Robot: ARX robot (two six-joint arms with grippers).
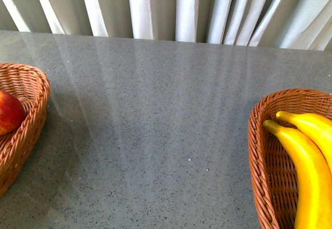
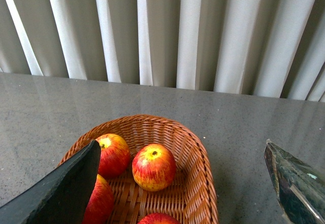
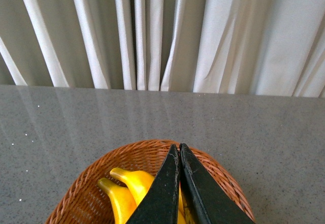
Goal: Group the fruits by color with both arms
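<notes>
- From my front camera, the left basket (image 1: pixel 23 120) runs off the frame edge, and only part of one apple (image 1: pixel 9 112) shows.
- The right basket (image 1: pixel 270 161) and its two bananas (image 1: pixel 311 177) are cut off too.
- On the left wrist camera, a dark finger (image 2: pixel 61 191) hides part of two apples (image 2: pixel 112 155).
- A fourth apple (image 2: pixel 158 218) is clipped.
- On the right wrist camera, the closed right gripper (image 3: pixel 180 150) covers the bananas' lower ends.
</notes>
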